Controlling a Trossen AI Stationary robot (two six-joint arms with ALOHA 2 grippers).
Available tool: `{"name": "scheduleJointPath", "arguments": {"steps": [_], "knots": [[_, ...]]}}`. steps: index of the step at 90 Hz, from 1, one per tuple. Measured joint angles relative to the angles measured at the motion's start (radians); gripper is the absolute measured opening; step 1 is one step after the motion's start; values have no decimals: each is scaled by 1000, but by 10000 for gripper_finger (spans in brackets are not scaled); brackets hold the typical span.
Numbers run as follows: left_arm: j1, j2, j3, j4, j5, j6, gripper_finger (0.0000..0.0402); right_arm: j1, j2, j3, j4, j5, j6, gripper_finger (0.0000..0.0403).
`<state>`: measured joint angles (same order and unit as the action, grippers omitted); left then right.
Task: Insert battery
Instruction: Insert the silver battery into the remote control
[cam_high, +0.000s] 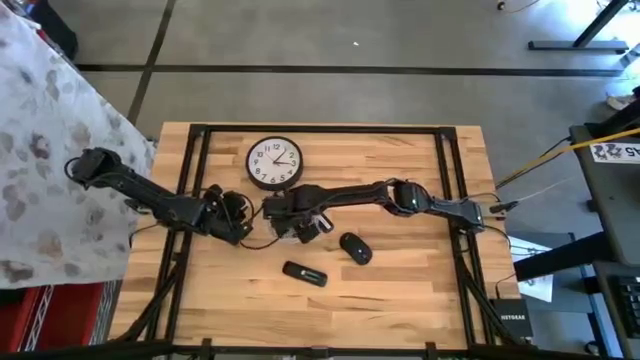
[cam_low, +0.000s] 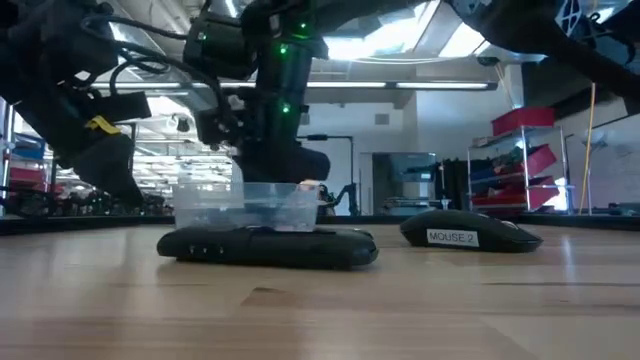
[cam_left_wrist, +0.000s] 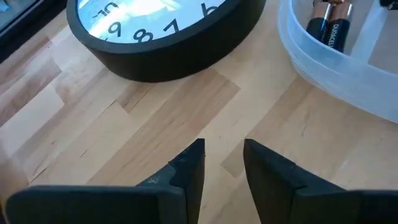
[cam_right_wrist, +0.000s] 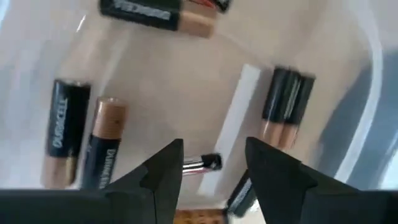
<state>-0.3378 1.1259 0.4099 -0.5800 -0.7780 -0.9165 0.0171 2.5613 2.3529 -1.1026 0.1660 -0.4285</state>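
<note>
Left gripper idle, fingers slightly parted, empty, beside round black wall clock | right gripper open, empty, poised inside clear plastic tub over black-and-copper batteries | advice: centre on one cell, probably the nearest, before closing.

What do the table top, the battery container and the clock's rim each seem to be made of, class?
Table top: wood with a matt finish, shown by grain and plank seams. Battery container: probably clear plastic, since the batteries show through its wall. Clock rim: smooth matt black, likely plastic.
</note>
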Motion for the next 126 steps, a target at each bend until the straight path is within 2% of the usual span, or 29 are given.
{"name": "scheduleJointPath", "arguments": {"steps": [22, 34, 59, 81, 92, 111, 126], "knots": [[0, 0, 0, 22, 0, 5, 96, -31, -17, 1, -75, -127, 350, 159], [0, 1, 0, 23, 0, 7, 96, -46, -11, 0, -77, -170, 475, 159], [0, 2, -35, 56, 14, 5, 96, -66, -11, -77, -51, -169, 633, 159], [0, 1, -60, 84, 39, -12, 96, -70, -14, -115, -13, -216, 629, 155], [0, 1, -60, 106, 39, 0, 96, -64, -11, -115, 6, -202, 617, 125], [0, 1, -60, 105, 39, 0, 96, -62, -13, -171, 110, -196, 614, 22], [0, 0, -60, 107, 39, -3, 96, -55, -19, -221, 192, -193, 604, 13]]}}
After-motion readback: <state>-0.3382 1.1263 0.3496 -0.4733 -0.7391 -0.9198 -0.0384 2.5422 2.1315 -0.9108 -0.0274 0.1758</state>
